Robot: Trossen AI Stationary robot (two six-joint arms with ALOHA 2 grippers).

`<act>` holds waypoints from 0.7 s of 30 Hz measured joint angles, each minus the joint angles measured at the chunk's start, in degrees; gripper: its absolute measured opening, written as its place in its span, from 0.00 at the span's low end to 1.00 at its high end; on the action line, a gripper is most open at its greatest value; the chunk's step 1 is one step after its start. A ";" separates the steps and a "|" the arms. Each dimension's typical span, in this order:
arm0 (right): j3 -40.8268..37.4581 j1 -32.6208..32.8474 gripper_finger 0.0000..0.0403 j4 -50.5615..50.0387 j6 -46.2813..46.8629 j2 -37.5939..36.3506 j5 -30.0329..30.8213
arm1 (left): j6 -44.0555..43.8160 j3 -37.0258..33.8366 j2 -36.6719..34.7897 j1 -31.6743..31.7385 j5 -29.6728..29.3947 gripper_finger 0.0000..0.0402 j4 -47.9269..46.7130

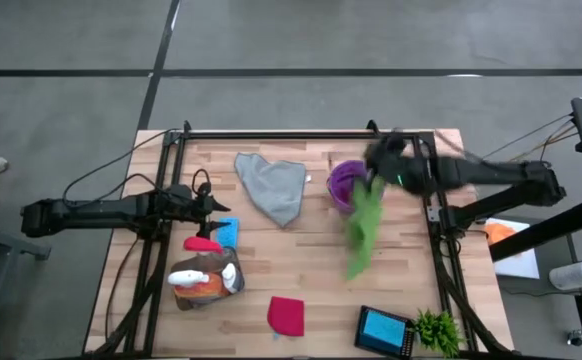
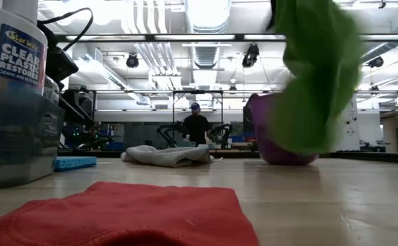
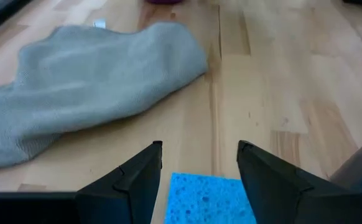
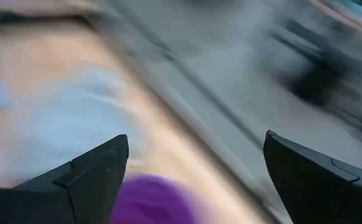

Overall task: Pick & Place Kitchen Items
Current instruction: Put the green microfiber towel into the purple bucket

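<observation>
Hovering left pincer point(image 3: 199, 180) apart over blue sponge point(image 3: 206, 200), right pincer point(image 4: 193, 180) wide apart.

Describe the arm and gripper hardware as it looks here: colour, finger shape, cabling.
Both arms are dark, near-black, with jointed tubular links. The left gripper has two black wedge-shaped fingers tapering to blunt tips; the right gripper has matching fingers. Thin black cables loop near the left wrist and trail off the table.

- three cloths: grey cloth point(image 1: 273, 186), green cloth point(image 1: 364, 226), red cloth point(image 1: 286, 315)
- one blue sponge point(image 1: 227, 232)
- one orange spray bottle point(image 1: 203, 280)
- one leafy plant point(image 1: 438, 329)
- two arms
</observation>
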 joint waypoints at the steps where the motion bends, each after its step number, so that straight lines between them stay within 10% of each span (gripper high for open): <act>1: 0.37 0.27 0.90 2.39 -0.64 -0.13 -3.34 | 0.00 0.00 0.02 0.00 0.06 0.53 -0.26; 9: 0.13 0.09 0.90 12.82 -7.76 -1.43 -36.59 | 0.00 0.00 0.38 0.00 0.04 0.53 -1.24; 13: 0.18 1.79 0.90 12.06 -1.69 -0.93 -19.21 | -0.02 0.00 0.39 0.00 0.06 0.53 -1.53; 17: -0.23 1.38 0.90 14.86 -7.75 1.11 -36.77 | 0.00 0.00 0.39 -0.02 0.04 0.53 -1.49; 21: 0.47 2.80 0.90 16.10 -2.96 3.06 -29.64 | 0.00 0.00 0.39 -0.04 0.04 0.53 -1.66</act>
